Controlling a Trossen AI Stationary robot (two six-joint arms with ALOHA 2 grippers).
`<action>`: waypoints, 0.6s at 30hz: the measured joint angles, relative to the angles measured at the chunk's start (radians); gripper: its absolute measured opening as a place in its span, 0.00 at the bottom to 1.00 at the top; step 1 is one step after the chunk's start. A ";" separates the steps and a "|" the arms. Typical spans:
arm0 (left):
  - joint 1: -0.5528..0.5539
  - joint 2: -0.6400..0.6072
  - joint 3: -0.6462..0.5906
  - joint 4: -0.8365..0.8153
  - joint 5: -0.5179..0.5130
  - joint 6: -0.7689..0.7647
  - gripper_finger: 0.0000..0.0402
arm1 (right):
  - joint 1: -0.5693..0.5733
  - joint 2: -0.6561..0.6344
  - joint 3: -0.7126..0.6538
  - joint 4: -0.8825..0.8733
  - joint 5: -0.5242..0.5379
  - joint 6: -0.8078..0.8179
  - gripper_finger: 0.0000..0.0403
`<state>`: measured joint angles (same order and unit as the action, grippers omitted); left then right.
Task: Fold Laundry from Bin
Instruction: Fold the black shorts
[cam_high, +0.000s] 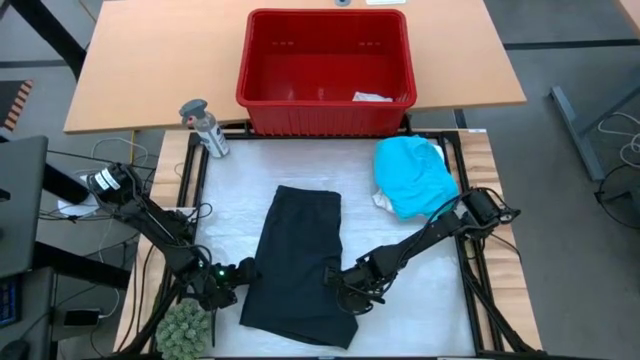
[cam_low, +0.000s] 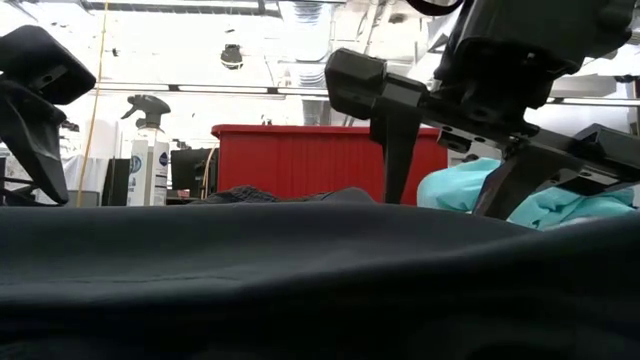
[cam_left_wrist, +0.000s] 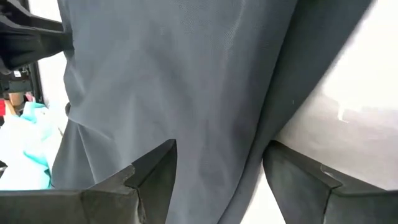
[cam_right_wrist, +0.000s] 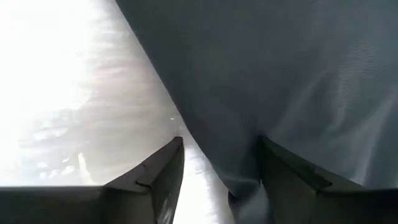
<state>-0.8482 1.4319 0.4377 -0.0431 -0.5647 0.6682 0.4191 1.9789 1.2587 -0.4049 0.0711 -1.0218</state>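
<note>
High view: both end effectors, left (cam_high: 238, 272) and right (cam_high: 338, 275), gape empty astride the black garment's (cam_high: 300, 262) limp, light side edges, the likeliest pinch points.

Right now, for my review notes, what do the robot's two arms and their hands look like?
Both arms are black, built of slim jointed links with chunky housings at the joints. Dark cables trail along the left arm, and a small green light glows near the left hand. The right arm is the same black build. The fingers of each hand, right hand included, are dark, flat wedges tapering to blunt tips.
</note>
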 joint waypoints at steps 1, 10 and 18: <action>0.002 0.000 0.000 -0.002 0.006 0.000 0.56 | 0.000 0.000 0.000 -0.003 0.000 0.000 0.54; 0.002 0.002 -0.001 -0.010 0.028 -0.052 0.41 | -0.010 0.003 -0.003 -0.008 -0.036 0.027 0.30; 0.034 0.003 -0.002 -0.006 0.091 -0.122 0.16 | -0.010 0.004 -0.003 -0.023 -0.035 0.124 0.06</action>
<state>-0.8139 1.4345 0.4358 -0.0495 -0.4737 0.5458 0.4095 1.9827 1.2556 -0.4282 0.0365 -0.8979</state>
